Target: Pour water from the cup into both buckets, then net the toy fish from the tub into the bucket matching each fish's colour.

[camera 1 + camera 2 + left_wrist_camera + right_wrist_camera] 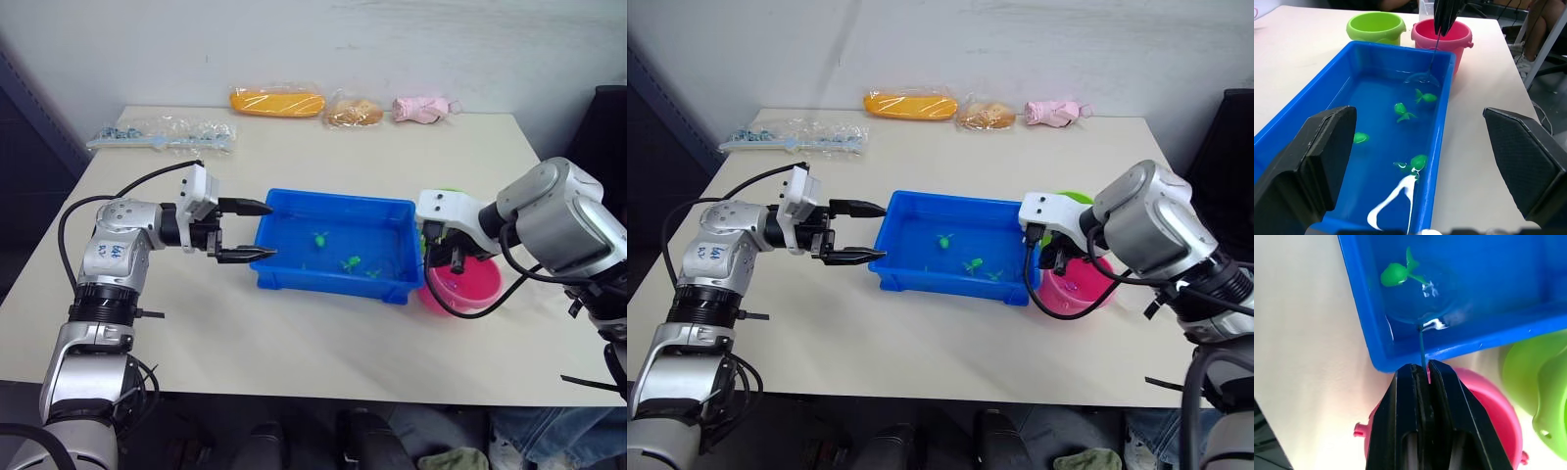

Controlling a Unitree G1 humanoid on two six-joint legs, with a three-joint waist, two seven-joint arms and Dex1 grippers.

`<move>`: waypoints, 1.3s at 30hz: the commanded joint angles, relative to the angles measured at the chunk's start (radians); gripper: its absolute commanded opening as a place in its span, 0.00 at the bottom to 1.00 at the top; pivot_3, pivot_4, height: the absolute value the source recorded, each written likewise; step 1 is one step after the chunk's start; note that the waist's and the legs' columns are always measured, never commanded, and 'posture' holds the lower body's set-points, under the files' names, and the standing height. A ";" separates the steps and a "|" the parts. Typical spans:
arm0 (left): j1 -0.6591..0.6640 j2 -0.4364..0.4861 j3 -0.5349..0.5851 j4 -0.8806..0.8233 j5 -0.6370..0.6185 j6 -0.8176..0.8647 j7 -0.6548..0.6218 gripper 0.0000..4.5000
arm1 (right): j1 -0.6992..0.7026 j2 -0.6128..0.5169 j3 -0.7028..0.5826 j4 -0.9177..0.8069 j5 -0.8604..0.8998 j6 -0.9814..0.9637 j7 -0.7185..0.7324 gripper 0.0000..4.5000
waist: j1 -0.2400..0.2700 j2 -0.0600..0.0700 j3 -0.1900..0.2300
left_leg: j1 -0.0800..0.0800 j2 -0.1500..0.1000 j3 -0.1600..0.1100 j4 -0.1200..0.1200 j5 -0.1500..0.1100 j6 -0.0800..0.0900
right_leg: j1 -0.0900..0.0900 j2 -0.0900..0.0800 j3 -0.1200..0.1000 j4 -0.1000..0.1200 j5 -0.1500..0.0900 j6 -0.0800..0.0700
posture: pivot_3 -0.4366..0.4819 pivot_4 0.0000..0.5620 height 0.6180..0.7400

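Centrally on the pale table (294, 333) sits a blue tub (333, 279) of water with several green toy fish (1424, 96) in it. At the tub's 9 o'clock side, the left gripper (257, 230) hovers well above the table with its two black fingers spread apart, holding nothing. At the tub's 3 o'clock end stand a pink bucket (470, 292) and, just behind it toward 1 o'clock, a green bucket (1375, 27). Above the pink bucket, the right gripper (1422, 374) has its fingers pressed together on the thin dark handle of the net (1422, 77). The net's hoop lies in the water at the tub's 3 o'clock end, close beside one green fish. Four bagged items lie along the table's 12 o'clock edge.
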 commanded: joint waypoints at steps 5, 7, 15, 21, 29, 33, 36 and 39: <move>0.003 0.020 0.027 -0.028 -0.010 0.010 0.001 1.00 | 0.040 -0.022 -0.072 -0.006 0.097 0.029 0.008 0.00 | 0.000 0.000 0.000 | 0.000 0.000 0.000 0.000 0.000 0.000 | 0.000 0.000 0.000 0.000 0.000 0.000 | 0.48 0.27 1.00; 0.003 0.021 0.028 -0.026 -0.010 0.010 0.001 1.00 | 0.047 -0.019 -0.084 -0.003 0.114 0.036 0.005 0.00 | 0.000 0.000 0.000 | 0.000 0.000 0.000 0.000 0.000 0.000 | 0.000 0.000 0.000 0.000 0.000 0.000 | 0.48 0.27 1.00; 0.005 0.024 0.029 -0.033 -0.011 0.018 0.003 1.00 | 0.098 0.001 -0.147 0.026 0.179 0.046 -0.043 0.00 | 0.000 0.000 0.000 | 0.000 0.000 0.000 0.000 0.000 0.000 | 0.000 0.000 0.000 0.001 0.000 0.000 | 0.48 0.27 1.00; 0.002 0.029 0.031 -0.032 -0.011 0.021 0.002 1.00 | 0.119 0.002 -0.190 0.025 0.225 0.046 -0.073 0.00 | 0.000 0.000 0.000 | 0.000 0.000 0.000 0.000 0.000 0.000 | 0.000 0.000 0.000 0.001 0.000 0.000 | 0.48 0.27 1.00; -0.006 0.032 0.028 -0.024 -0.006 0.017 -0.001 1.00 | 0.171 0.019 -0.255 0.060 0.268 0.003 -0.133 0.00 | 0.001 0.000 0.000 | 0.000 0.000 0.000 0.000 0.000 0.000 | 0.000 0.000 0.000 0.001 0.000 0.000 | 0.48 0.27 1.00; -0.010 0.036 0.029 -0.016 -0.003 0.011 -0.003 1.00 | 0.193 0.021 -0.290 0.071 0.300 -0.002 -0.148 0.00 | 0.000 0.000 0.000 | 0.000 0.000 0.000 0.000 0.000 0.000 | 0.000 0.000 0.000 0.001 0.000 0.000 | 0.48 0.27 1.00; -0.013 0.039 0.029 -0.017 -0.003 0.013 -0.003 1.00 | 0.204 0.018 -0.312 0.075 0.323 -0.001 -0.156 0.00 | 0.000 0.000 0.000 | 0.000 0.000 0.000 0.000 0.000 0.000 | 0.000 0.000 0.000 0.002 0.000 0.000 | 0.48 0.27 1.00; -0.017 0.039 0.028 -0.018 -0.003 0.014 -0.003 1.00 | 0.218 0.010 -0.332 0.073 0.335 -0.005 -0.163 0.00 | 0.000 0.000 0.000 | 0.000 0.000 0.000 0.000 0.000 0.000 | 0.000 0.000 0.000 0.002 0.000 0.000 | 0.48 0.27 1.00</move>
